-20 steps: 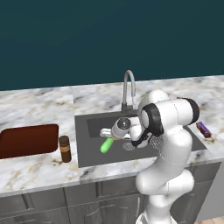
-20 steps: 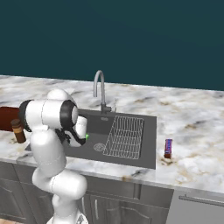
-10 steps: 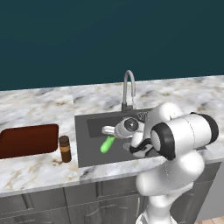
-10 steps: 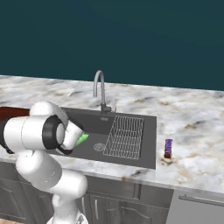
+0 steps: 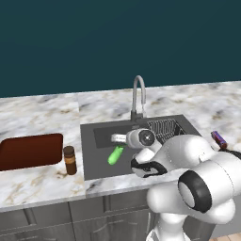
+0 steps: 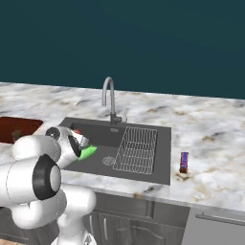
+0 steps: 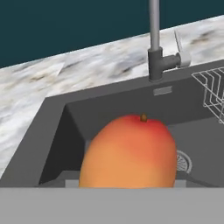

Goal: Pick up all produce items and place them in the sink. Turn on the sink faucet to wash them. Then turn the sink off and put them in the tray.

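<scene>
One fruit in hand: the gripper [image 5: 117,138] hung over the left half of the sink [image 5: 94,162], and the hand view had the orange-yellow fruit [image 7: 129,151] directly in front of the camera, clear of the basin floor, stem end up. The fingertips were hidden behind the fruit, but the jaws stood part-way apart and steady, so this read as a firm clasp on the fruit, not an empty hand.

Over the last second the hand itself barely shifted. The arm behind it had swung forward and low, so the big white elbow now crowded the near edge of both base views (posture change, not progress toward the basin).

The green cucumber [image 5: 114,155] lay on the sink floor just below and beside the gripper, where it had been a second before. The drain [image 7: 183,161] sat just right of the fruit, the wire rack [image 5: 164,128] further right, and the faucet [image 5: 138,96] stood behind.

Judgement: one produce item was already in and the second was about to be set down. The tap had not yet been turned on.

The tray [image 5: 28,150] waited on the counter to the left, the brown jar [image 5: 70,160] between it and the sink. The purple bar [image 5: 217,137] lay far right.
</scene>
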